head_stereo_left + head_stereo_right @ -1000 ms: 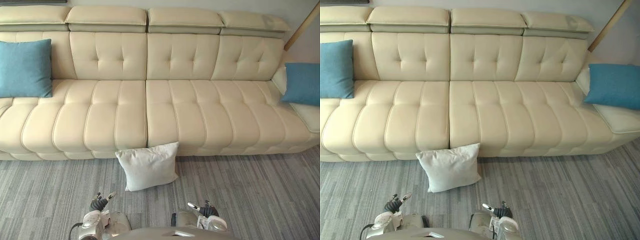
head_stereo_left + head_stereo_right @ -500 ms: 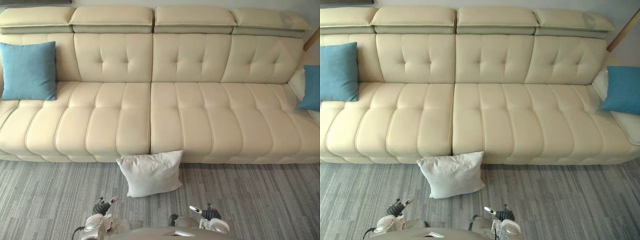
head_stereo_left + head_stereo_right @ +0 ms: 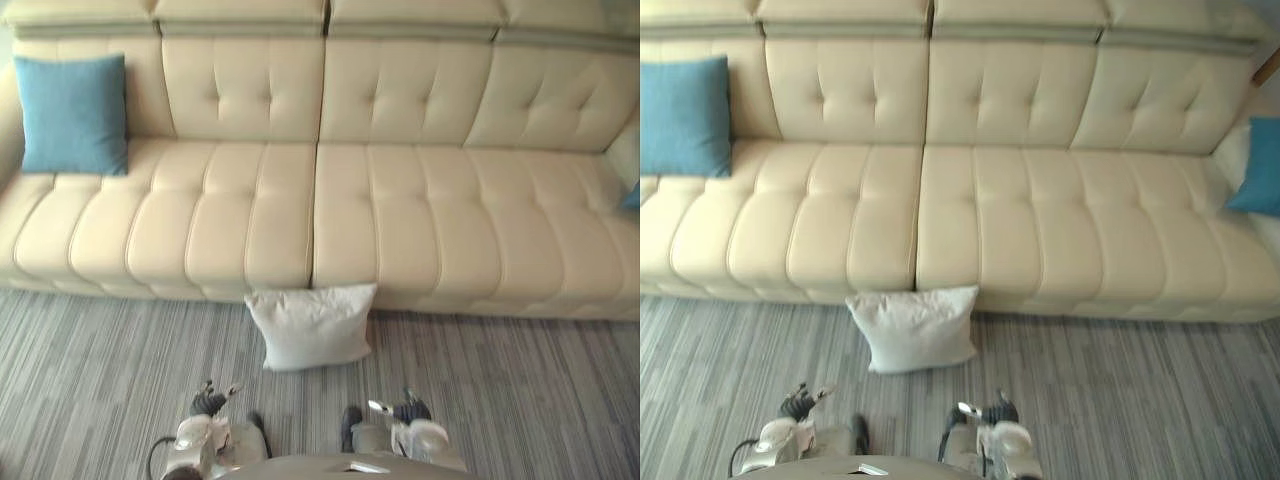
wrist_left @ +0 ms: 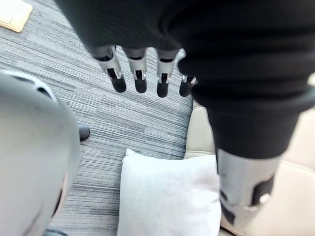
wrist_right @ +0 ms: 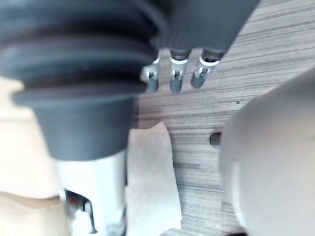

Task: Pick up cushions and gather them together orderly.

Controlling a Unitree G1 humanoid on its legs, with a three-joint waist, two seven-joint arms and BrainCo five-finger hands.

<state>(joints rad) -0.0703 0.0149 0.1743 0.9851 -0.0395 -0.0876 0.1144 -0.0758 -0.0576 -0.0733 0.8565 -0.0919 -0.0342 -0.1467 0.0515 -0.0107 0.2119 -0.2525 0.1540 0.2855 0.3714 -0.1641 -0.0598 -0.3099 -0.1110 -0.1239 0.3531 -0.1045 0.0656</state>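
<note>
The white cushion (image 3: pixel 312 327) is propped on the floor (image 3: pixel 100 380) against the sofa's (image 3: pixel 400 200) front edge, a blue cushion (image 3: pixel 72 115) at each end, while left hand (image 3: pixel 208 403) and right hand (image 3: pixel 410 410) are held low, fingers (image 4: pixel 139 73) straight and empty, pickup apparently pending.

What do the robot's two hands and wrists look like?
Both the left hand and the right hand have slim silver fingers with dark tips, set in a row, and a silver thumb apart. A dark ribbed cover wraps each wrist and hand back.
</note>
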